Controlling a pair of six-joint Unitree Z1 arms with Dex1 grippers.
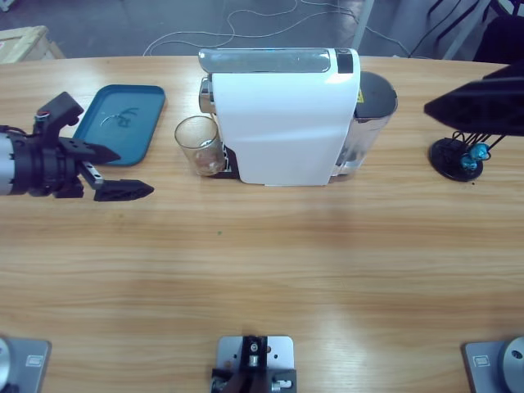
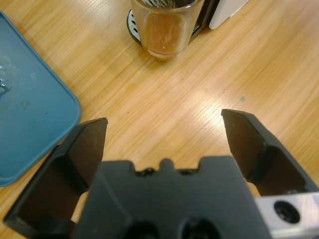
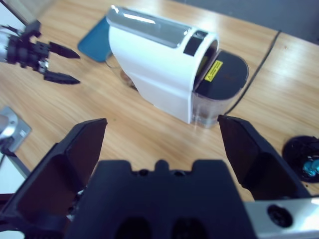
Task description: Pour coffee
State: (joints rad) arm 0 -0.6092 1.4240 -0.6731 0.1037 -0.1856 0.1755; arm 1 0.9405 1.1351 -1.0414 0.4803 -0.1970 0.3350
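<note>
Right now my left gripper point(image 1: 123, 173) hangs wide open and empty over the table's left end, beside the blue tray point(image 1: 139, 102), its jaws aimed at the glass point(image 1: 197, 144). That glass stands on the drip grille at the left foot of the white coffee machine point(image 1: 282, 119), near the table's far edge. Through its clear wall I see no coffee, only the brown of the table behind it.

My right gripper point(image 3: 162, 144) is also spread wide with nothing between its jaws, held high over the table's right end, looking down on the machine, its water tank point(image 3: 219, 94) and a black stand point(image 1: 454, 157) with blue capsules point(image 1: 475, 155).

I judge this to be the approach, before any grasp. Next I would need to carry the left jaws forward around the glass, close on its lower wall without knocking it against the machine, then draw it clear and keep it upright.
</note>
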